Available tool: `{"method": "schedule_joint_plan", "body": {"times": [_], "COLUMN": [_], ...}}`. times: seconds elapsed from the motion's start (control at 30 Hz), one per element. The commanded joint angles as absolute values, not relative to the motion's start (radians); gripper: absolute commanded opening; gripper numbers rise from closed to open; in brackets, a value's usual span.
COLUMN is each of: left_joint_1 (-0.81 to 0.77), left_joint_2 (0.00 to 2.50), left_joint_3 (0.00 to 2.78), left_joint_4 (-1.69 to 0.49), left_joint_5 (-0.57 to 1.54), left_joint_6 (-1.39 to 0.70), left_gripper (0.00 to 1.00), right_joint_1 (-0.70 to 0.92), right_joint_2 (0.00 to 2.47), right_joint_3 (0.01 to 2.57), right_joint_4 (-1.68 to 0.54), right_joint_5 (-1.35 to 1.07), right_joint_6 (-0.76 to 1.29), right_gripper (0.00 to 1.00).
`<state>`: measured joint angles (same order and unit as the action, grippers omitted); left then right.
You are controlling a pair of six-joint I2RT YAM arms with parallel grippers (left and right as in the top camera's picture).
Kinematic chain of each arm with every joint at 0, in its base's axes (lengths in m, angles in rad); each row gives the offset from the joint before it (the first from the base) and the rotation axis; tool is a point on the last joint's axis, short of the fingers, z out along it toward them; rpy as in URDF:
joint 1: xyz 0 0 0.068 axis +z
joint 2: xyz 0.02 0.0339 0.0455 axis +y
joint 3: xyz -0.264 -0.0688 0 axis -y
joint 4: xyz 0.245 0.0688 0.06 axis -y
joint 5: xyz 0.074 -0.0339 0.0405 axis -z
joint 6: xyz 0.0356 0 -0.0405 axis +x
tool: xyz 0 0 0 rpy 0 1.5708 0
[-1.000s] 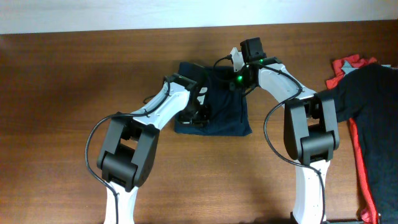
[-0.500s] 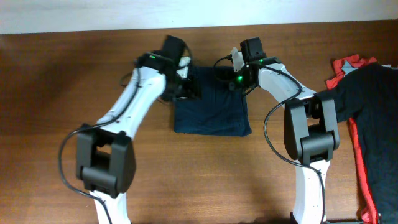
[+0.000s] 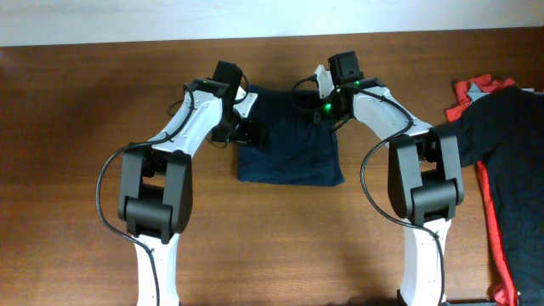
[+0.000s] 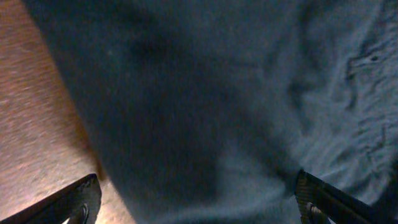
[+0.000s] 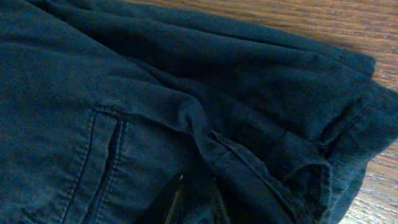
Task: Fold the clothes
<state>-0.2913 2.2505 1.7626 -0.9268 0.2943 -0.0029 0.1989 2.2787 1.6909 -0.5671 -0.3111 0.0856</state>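
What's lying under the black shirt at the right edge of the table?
A red garment shows past the left and top edges of the black shirt. The shirt covers the rest, so its shape and anything else beneath cannot be seen.

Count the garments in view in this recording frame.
3. The navy shorts lie at the centre. The black shirt sits at the right edge, lying over a red garment that shows around it. More could be hidden under the shirt or outside the frame.

Both arms reached toward the table's [image 3: 76,178] far edge. The left gripper [image 3: 245,129] gaped wide, while the right gripper [image 3: 318,110] rested part open on the shorts [image 3: 289,149].
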Motion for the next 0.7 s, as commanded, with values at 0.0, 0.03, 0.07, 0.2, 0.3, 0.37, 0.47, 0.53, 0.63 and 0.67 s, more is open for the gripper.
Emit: {"method": "schedule_joint_plan", "body": {"times": [0.0, 0.03, 0.07, 0.2, 0.3, 0.37, 0.47, 0.53, 0.63, 0.67], "left_joint_1": [-0.29, -0.29, -0.292, -0.295, -0.294, -0.289, -0.274, -0.267, -0.265, -0.263], "left_joint_2": [2.289, 2.292, 2.292, 2.292, 2.292, 2.291, 2.291, 2.291, 2.289, 2.286], "left_joint_3": [1.76, 1.76, 1.76, 1.76, 1.76, 1.76, 1.766, 1.768, 1.784, 1.798], "left_joint_4": [-0.921, -0.922, -0.922, -0.906, -0.909, -0.909, -0.913, -0.921, -0.934, -0.945], "left_joint_5": [0.336, 0.363, 0.395, 0.49, 0.491, 0.49, 0.49, 0.49, 0.455, 0.434], "left_joint_6": [0.027, 0.027, 0.027, 0.027, 0.027, 0.027, 0.027, 0.027, 0.012, -0.012], "left_gripper": [0.99, 0.97, 0.93, 0.79, 0.39, 0.15, 0.01, 0.01, 0.01, 0.01], "right_joint_1": [0.194, 0.194, 0.194, 0.194, 0.194, 0.194, 0.189, 0.172, 0.124, 0.111], "right_joint_2": [2.344, 2.344, 2.344, 2.344, 2.344, 2.344, 2.326, 2.284, 2.159, 2.128], "right_joint_3": [1.672, 1.672, 1.672, 1.672, 1.672, 1.672, 1.695, 1.765, 2.001, 2.059], "right_joint_4": [-0.579, -0.579, -0.579, -0.577, -0.578, -0.577, -0.59, -0.656, -0.878, -0.937], "right_joint_5": [-0.25, -0.25, -0.25, -0.25, -0.25, -0.25, -0.25, -0.25, -0.25, -0.25], "right_joint_6": [0.091, 0.091, 0.091, 0.091, 0.091, 0.091, 0.083, 0.083, 0.083, 0.084], "right_gripper": [0.2, 0.21, 0.2, 0.2, 0.21, 0.2, 0.21, 0.25, 0.35, 0.39]}}
